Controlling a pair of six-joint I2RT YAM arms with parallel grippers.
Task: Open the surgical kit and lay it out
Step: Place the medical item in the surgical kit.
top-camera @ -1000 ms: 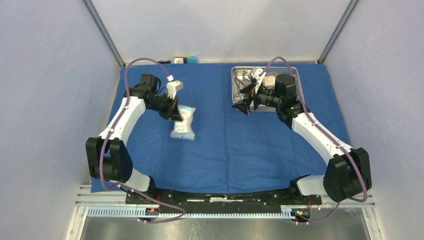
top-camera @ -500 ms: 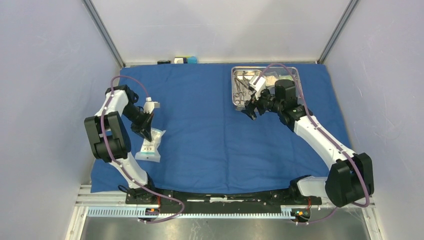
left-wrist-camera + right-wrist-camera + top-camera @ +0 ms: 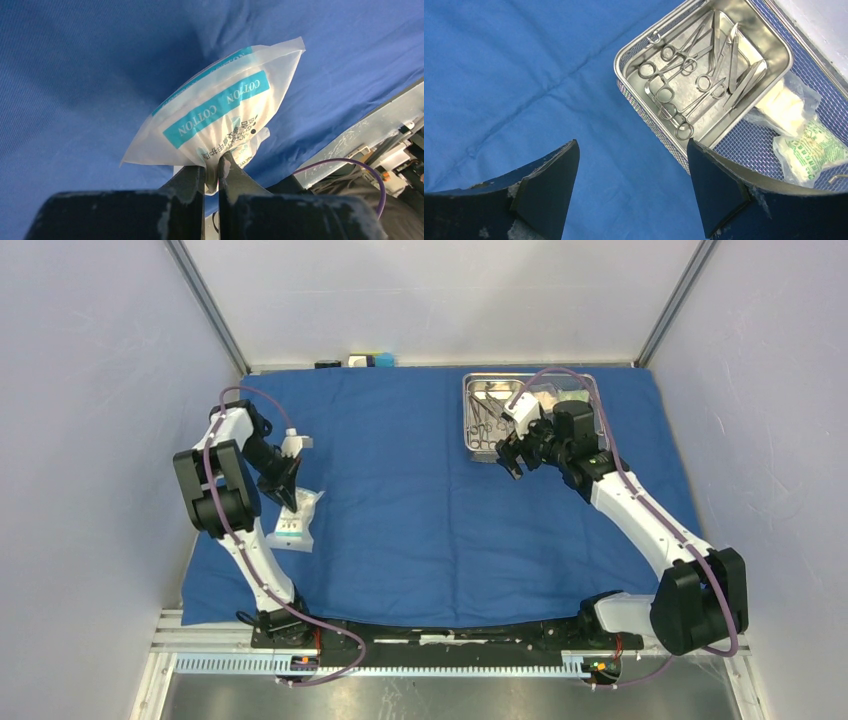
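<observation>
The blue cloth wrap (image 3: 430, 510) lies spread flat over the table. At its far right stands the steel mesh tray (image 3: 467, 440), its inner pan (image 3: 769, 50) holding several slim scissor-like instruments (image 3: 684, 85). Two clear packets (image 3: 811, 150) lie on the mesh beside the pan. My left gripper (image 3: 290, 496) (image 3: 211, 167) is shut on the middle of a clear packet marked COTTON (image 3: 294, 525) (image 3: 220, 110), which hangs over the cloth's left side. My right gripper (image 3: 510, 453) (image 3: 631, 145) is open, with nothing between its fingers, above the cloth at the tray's near left corner.
Small boxes (image 3: 370, 361) sit against the back wall beyond the cloth. Grey walls close in on the left and right. A metal rail (image 3: 450, 660) (image 3: 370, 135) runs along the near edge, and a purple cable (image 3: 345, 162) loops by it.
My left arm has swung left and nearer, carrying the cotton packet from the cloth's middle left to its left side. My right gripper has drifted slightly right along the tray's front.
</observation>
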